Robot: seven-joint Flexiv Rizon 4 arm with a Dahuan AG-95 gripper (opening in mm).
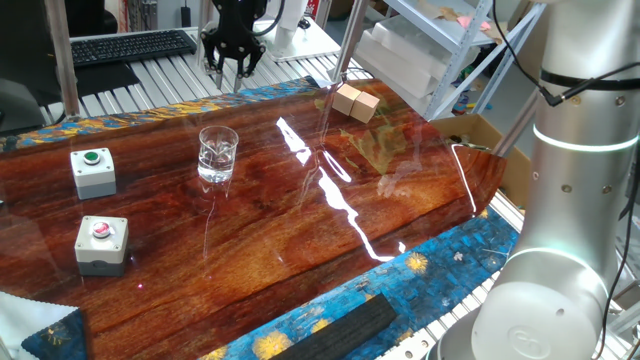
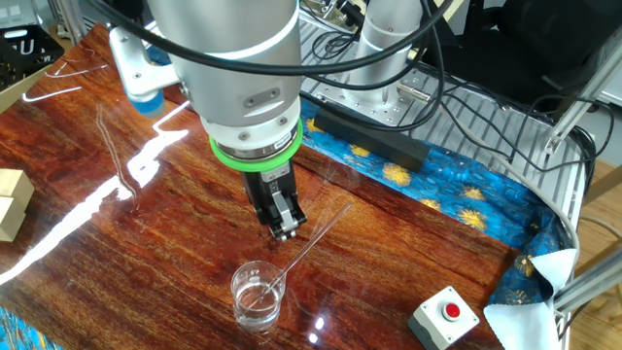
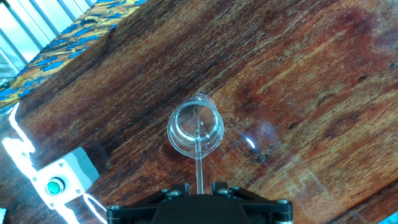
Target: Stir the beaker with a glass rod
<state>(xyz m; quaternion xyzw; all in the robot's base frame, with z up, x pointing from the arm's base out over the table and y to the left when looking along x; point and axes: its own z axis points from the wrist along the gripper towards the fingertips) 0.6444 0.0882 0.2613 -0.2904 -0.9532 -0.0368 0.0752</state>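
The tool (image 2: 284, 229) was seen pointed straight down over the glossy wooden surface (image 3: 311, 74), well clear of the wood. In the hand view its two fingers (image 3: 216, 185) were found narrowly parted, with a gap between them plainly wider than the glass rod (image 3: 199, 163). The tool was therefore judged open by a small amount and clamped on nothing. The glass rod was seen rising outside that gap, and no contact with either finger could be made out.

The beaker (image 3: 195, 129) was placed upright on the surface below the fingertips. In the hand view it lay just ahead of them, and in the other fixed view it was offset slightly below and to the left of the tool. The lower end of the rod was lodged inside the beaker. The rod leaned against the rim and slanted upward past the tool's tip, and its upper end was carried out beyond the tool on the far side from the beaker.

A grey box with a green button (image 3: 59, 180) was noted well off to one side of the tool, at the lower left of the hand view. A second grey box with a red button (image 2: 445, 316) was seen well apart on the other side. Pale wooden blocks (image 2: 8, 204) were seen far from the tool, at the left border of the other fixed view.
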